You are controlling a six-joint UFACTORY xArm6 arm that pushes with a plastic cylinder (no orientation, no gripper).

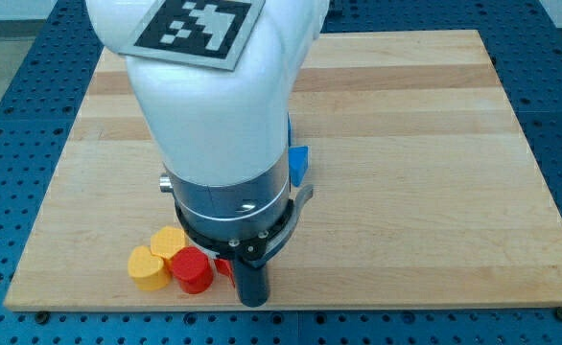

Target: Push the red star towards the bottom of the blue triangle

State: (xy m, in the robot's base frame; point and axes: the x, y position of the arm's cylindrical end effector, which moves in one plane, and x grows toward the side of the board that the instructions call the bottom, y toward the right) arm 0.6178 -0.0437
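Note:
My tip [252, 303] rests near the board's bottom edge, below the arm's white body. A small red piece [223, 266] shows just left of the rod, touching or almost touching it. It is mostly hidden, so its shape cannot be made out. A rounded red block [193, 270] lies further left of it. A blue block [299, 163] pokes out from behind the arm's right side, above and right of my tip. More than one corner shows.
Two yellow blocks lie left of the red ones, one [169, 241] above and one [148, 269] at the far left. The wooden board [434, 144] sits on a blue perforated table. The arm's body hides the board's middle left.

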